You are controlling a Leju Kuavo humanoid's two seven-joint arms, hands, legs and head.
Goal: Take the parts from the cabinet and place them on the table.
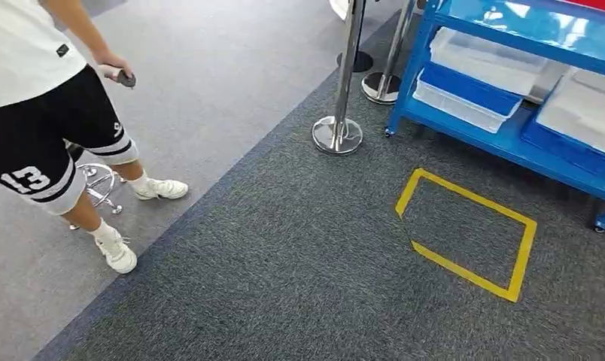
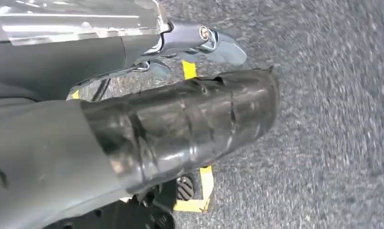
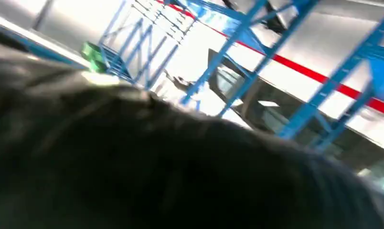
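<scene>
Parts cannot be made out anywhere; from the head view the blue cabinet (image 1: 510,139) stands at two o'clock, its lower shelf holding pale plastic trays (image 1: 480,64) set in blue bins. On the dark carpet (image 1: 284,286) before it, at four o'clock, lies a yellow taped square (image 1: 469,229). Two chrome stanchion posts (image 1: 338,128) rise at twelve o'clock. A person (image 1: 51,113) in a white shirt and black shorts stands at ten o'clock, holding a small dark device (image 1: 125,78).

From the left wrist view, the left hand (image 2: 180,129) hangs over carpet and yellow tape (image 2: 199,191); its thick dark-wrapped thumb lies straight, a slimmer finger apart from it, nothing held.

From the right wrist view, the right hand (image 3: 156,171) is a dark blur before blue shelf frames (image 3: 257,52); whether it holds anything I cannot tell.
</scene>
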